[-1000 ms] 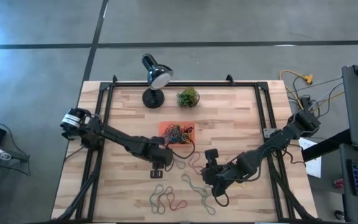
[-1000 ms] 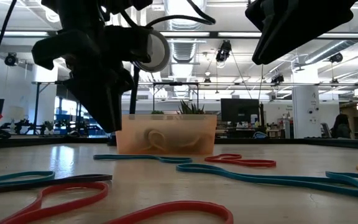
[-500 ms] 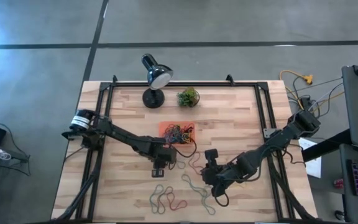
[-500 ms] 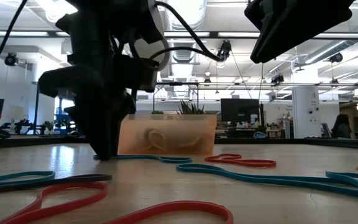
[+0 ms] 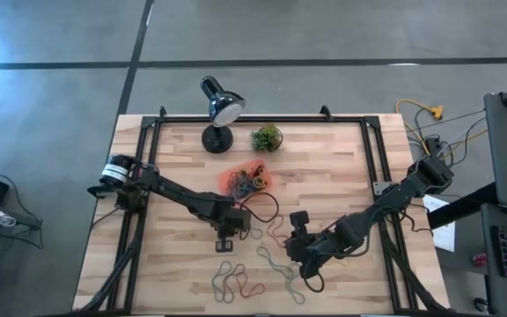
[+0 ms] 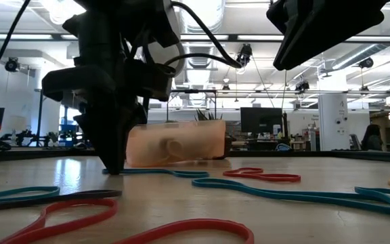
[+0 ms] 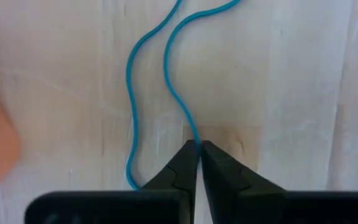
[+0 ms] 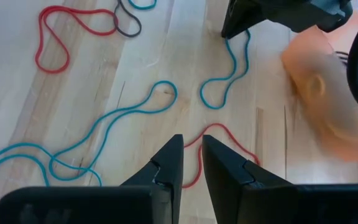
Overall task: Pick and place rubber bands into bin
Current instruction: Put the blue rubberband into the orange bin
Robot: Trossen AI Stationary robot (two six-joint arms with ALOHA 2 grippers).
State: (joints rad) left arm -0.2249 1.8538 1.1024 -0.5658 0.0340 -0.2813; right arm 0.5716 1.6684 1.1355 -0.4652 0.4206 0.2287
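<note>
An open office with ceiling lights lies beyond my pale wooden counter [image 5: 324, 176]. From above, the small orange-red plastic bin [image 5: 247, 181] sits near the counter's middle, heaped with tangled coloured rubber bands [image 5: 252, 184]. My left pincer [image 7: 198, 147] is down on the counter just beside the bin. The left wrist view shows its tips pinched together on a thin blue rubber band [image 7: 166, 74]. My right pincer [image 8: 192, 147] hovers above a red rubber band [image 8: 211, 149], fingers slightly apart, holding nothing. The low view shows the bin tilted.
</note>
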